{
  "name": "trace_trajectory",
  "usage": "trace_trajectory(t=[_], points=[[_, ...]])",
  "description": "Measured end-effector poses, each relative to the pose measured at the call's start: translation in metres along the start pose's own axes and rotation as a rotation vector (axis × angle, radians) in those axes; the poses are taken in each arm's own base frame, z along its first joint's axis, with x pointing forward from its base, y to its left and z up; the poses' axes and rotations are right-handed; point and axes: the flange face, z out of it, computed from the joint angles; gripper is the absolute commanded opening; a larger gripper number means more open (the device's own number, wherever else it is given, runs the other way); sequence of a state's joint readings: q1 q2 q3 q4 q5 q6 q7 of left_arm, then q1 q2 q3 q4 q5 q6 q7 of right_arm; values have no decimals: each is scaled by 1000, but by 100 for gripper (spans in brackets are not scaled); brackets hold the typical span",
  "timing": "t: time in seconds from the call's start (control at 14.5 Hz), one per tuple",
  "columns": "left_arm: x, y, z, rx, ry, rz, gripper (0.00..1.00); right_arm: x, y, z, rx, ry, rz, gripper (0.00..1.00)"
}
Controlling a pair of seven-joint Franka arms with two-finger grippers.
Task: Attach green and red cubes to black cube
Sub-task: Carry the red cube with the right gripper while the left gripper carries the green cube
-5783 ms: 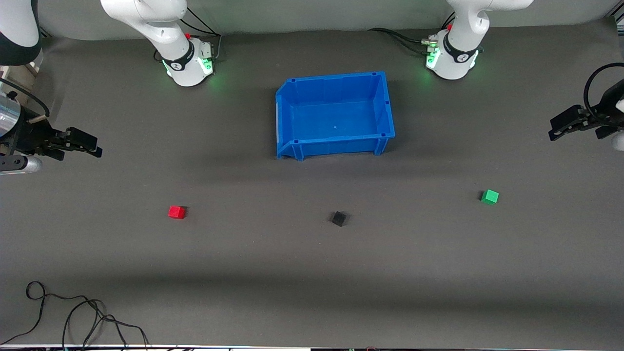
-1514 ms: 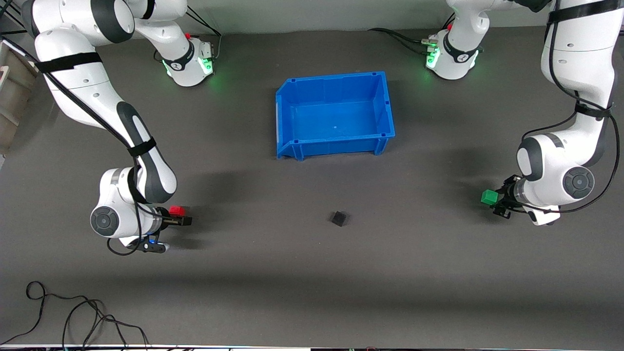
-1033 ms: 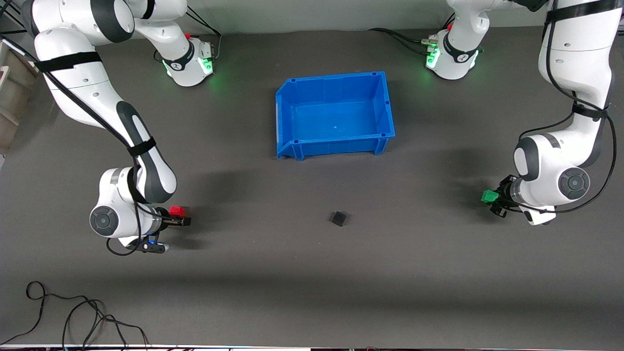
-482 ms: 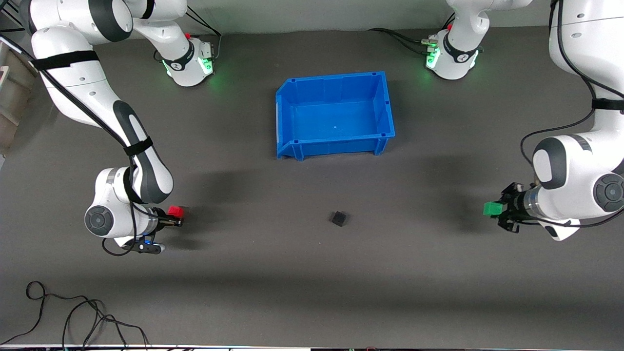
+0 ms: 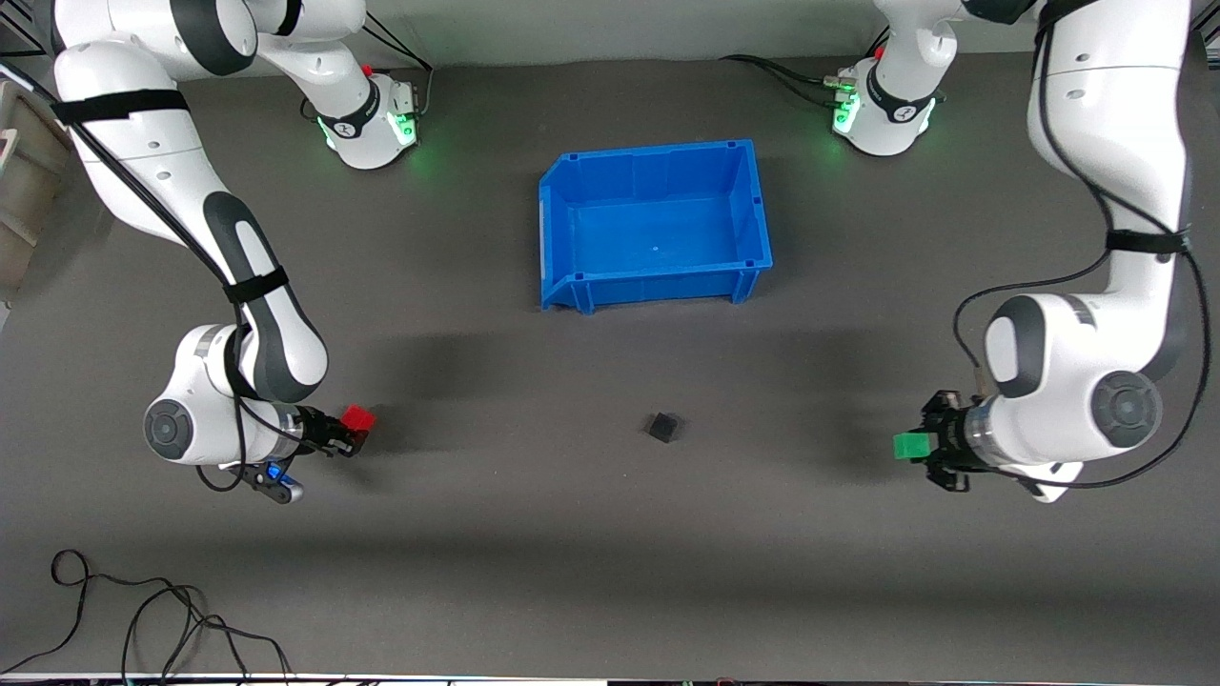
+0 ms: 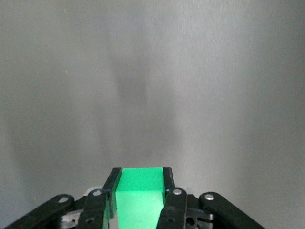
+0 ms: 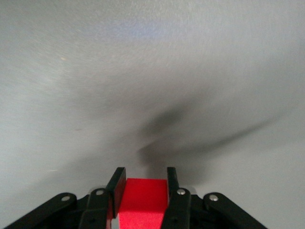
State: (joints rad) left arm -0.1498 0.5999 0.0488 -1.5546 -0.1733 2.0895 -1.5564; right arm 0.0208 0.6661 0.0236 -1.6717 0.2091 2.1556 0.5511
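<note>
Front view: you get even, moderately bright overhead light and sharp focus across the whole grey mat (image 5: pixel 610 572). Soft, wide shadows of both arms lie on the mat beside each wrist and in a faint band below the blue bin (image 5: pixel 654 224). Green indicator lamps tint the mat around both bases. No glare; slight darkening toward the lower edge.

Left wrist view: you see a pale, washed-out mat with streaky motion blur and one dim vertical shadow above the green cube (image 6: pixel 139 196), which reads crisp and saturated.

Right wrist view: you see similar blur, a cool bluish cast near one edge, and a dark diagonal shadow above the red cube (image 7: pixel 143 202).
</note>
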Motion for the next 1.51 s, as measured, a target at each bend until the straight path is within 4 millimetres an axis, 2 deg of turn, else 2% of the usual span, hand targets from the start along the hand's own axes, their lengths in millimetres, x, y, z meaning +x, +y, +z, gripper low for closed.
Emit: trace_trajectory(t=[0.14,0.41,0.69,0.89,1.1,1.51], points=[[-30,-2,11,15,-7,-10,0,-17,-25,-10,49,-18,117,0],[-122,-16,56,69,-18,-1,0,-71,-93,-18,83,-23,297,0],[-175,-19,69,-6,-29,2,0,-120,-150,-24,137,10,426,0],[-207,-22,84,-62,-36,45,0,-162,-189,-8,191,36,500,0],[-232,-26,103,-97,-42,81,0,-190,-216,17,221,43,561,0],[-258,-35,131,-118,-47,113,0,-247,-259,54,259,56,645,0]])
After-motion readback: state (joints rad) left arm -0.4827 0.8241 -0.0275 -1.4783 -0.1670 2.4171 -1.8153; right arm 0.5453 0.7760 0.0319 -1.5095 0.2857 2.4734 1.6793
